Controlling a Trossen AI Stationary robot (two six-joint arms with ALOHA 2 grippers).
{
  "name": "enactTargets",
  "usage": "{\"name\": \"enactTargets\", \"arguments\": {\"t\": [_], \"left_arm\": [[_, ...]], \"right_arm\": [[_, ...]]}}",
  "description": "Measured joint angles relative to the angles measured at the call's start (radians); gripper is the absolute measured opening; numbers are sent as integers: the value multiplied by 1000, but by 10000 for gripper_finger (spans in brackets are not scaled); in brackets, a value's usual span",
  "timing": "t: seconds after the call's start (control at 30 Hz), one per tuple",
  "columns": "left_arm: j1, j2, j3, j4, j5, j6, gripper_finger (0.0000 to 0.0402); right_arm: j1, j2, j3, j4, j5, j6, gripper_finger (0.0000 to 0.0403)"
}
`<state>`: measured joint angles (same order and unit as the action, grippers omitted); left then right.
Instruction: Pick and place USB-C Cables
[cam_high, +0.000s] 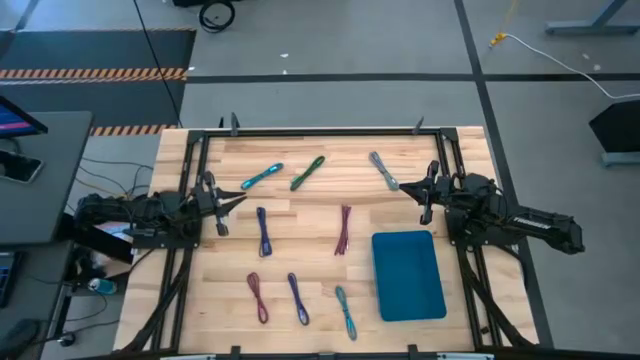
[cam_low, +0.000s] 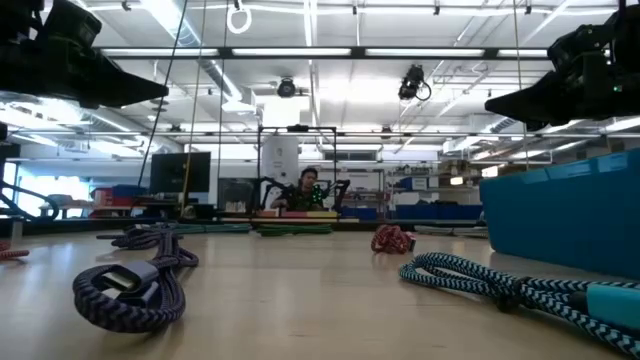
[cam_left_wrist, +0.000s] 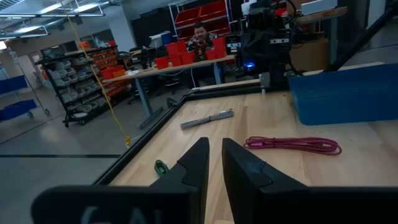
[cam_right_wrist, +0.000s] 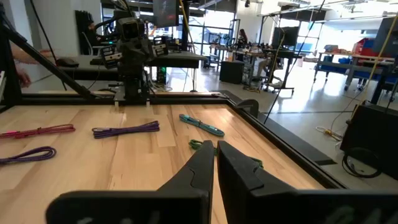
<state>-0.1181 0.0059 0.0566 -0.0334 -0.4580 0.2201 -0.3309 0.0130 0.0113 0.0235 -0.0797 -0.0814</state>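
Eight folded USB-C Cables (cam_high: 343, 229) are spread flat and apart across the wooden tabletop: teal, green, grey, blue, purple, maroon.

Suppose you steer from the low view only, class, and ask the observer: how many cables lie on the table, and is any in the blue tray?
Observer: The high view shows eight cables spread over the wood.
Operator: And the tray?
Observer: The blue tray holds nothing.
Operator: Where are the arms?
Observer: The right pincer points at the grey cable; the left pincer waits at the opposite side.
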Motion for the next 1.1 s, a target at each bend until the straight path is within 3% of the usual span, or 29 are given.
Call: {"name": "enactTargets", "arguments": {"t": [0.83,0.97,1.1], "left_arm": [[0,0,0,0,0,2,53],[5,0,0,13,-21,141,53],[5,0,0,13,-21,157,53]], "right_arm": [[0,0,0,0,0,0,26],[0,0,0,0,0,0,26],[0,0,0,0,0,0,26]]}}
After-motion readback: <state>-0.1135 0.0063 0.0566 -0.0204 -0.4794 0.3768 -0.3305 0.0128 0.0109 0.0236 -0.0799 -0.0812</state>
